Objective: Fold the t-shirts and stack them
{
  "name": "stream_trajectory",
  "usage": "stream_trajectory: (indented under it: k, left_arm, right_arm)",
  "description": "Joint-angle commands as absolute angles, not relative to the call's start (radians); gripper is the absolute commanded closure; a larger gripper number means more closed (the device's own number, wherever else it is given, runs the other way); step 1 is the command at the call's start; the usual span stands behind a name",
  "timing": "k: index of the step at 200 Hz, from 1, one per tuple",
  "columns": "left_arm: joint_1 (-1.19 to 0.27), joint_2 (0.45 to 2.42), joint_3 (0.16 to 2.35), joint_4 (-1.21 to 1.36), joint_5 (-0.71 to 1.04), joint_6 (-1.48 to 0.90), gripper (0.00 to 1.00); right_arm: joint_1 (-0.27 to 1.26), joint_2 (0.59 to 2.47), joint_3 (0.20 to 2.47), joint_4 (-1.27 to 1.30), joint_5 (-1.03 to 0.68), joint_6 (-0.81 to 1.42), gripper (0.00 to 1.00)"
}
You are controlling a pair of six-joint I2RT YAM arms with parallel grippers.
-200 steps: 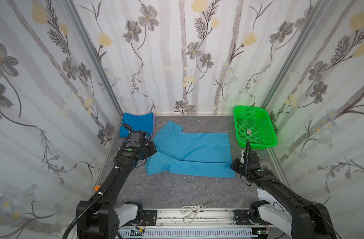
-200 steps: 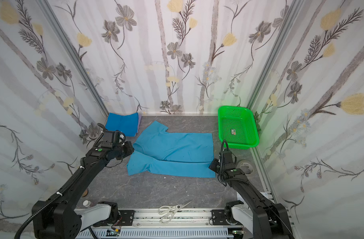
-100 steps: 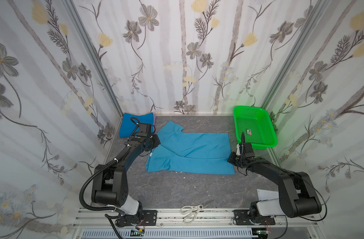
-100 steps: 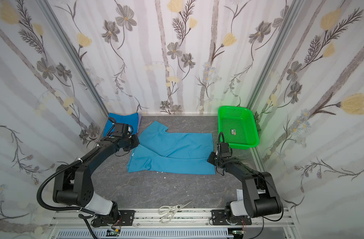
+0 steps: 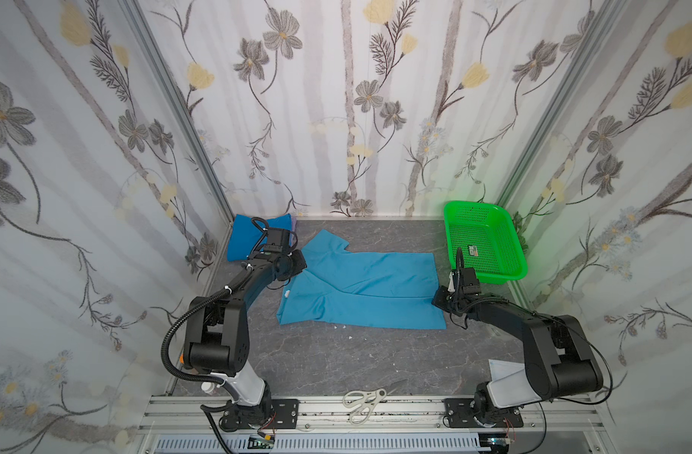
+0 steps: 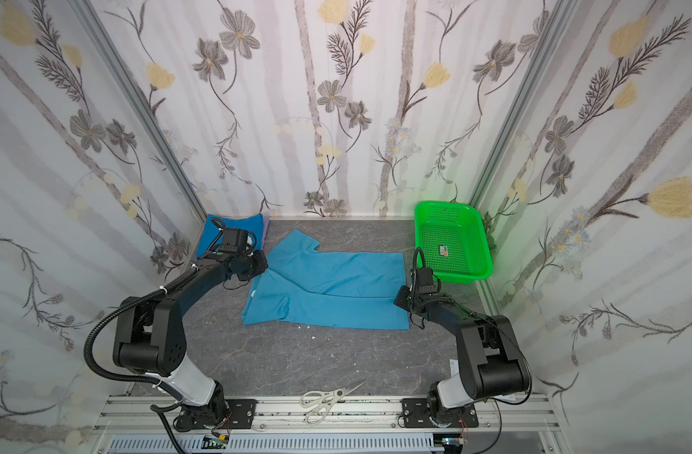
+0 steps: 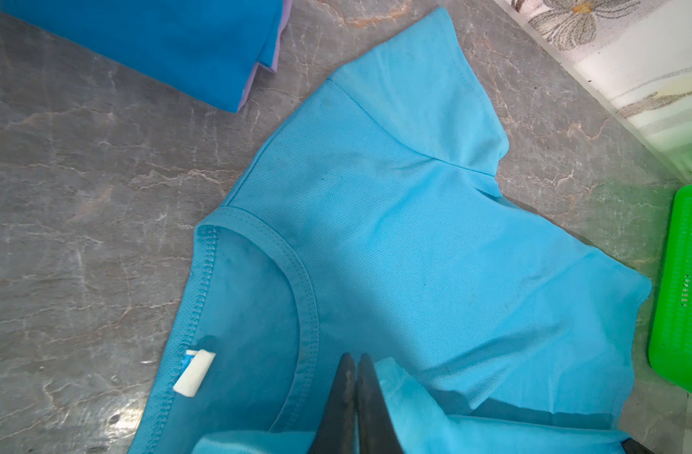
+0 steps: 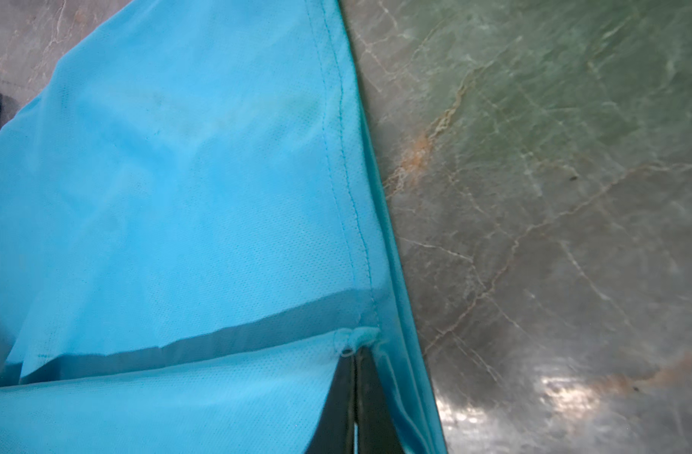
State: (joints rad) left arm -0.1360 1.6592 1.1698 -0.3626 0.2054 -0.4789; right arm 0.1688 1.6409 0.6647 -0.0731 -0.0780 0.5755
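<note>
On a grey table [image 5: 336, 361], left gripper [image 7: 354, 357] and right gripper [image 8: 354, 350] pinch a half-folded sky-blue t-shirt [image 5: 376, 283], not yet added to the folded stack [image 5: 242, 236].

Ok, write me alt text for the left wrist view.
A light sky-blue t-shirt lies spread on a grey marbled table, neck opening and white neck label showing, with the left gripper shut on a raised fold of it. Nearby lie a folded royal blue t-shirt and the edge of a green basket.
</note>
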Motion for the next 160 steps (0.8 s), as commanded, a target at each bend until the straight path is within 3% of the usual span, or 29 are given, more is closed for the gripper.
stream_trajectory:
  k: [1, 43, 88, 114, 134, 144, 153, 160]
  left_arm:
    - [-0.135, 1.673, 1.187, -0.336, 0.215, -0.471, 1.0]
    - [-0.135, 1.713, 1.209, -0.332, 0.234, -0.475, 1.0]
    - [-0.135, 1.765, 1.242, -0.339, 0.234, -0.467, 1.0]
    - [-0.135, 1.808, 1.275, -0.337, 0.249, -0.47, 1.0]
    - [-0.135, 1.837, 1.311, -0.343, 0.249, -0.469, 1.0]
    - [-0.133, 1.848, 1.327, -0.332, 0.257, -0.465, 0.8]
    - [-0.129, 1.854, 1.341, -0.328, 0.25, -0.463, 0.54]
    - [-0.121, 1.853, 1.346, -0.316, 0.247, -0.466, 0.47]
  right_arm:
    - [0.167, 1.637, 0.667, -0.074, -0.019, 0.594, 1.0]
    - [0.167, 1.639, 0.681, -0.074, -0.023, 0.593, 1.0]
    - [0.182, 1.577, 0.705, -0.092, -0.019, 0.564, 0.47]
    - [0.193, 1.506, 0.721, -0.137, -0.001, 0.533, 0.25]
    - [0.206, 1.458, 0.722, -0.16, -0.01, 0.509, 0.17]
    - [0.219, 1.437, 0.721, -0.171, -0.014, 0.493, 0.09]
    - [0.229, 1.424, 0.721, -0.186, -0.019, 0.486, 0.07]
    - [0.236, 1.413, 0.717, -0.194, -0.029, 0.482, 0.04]
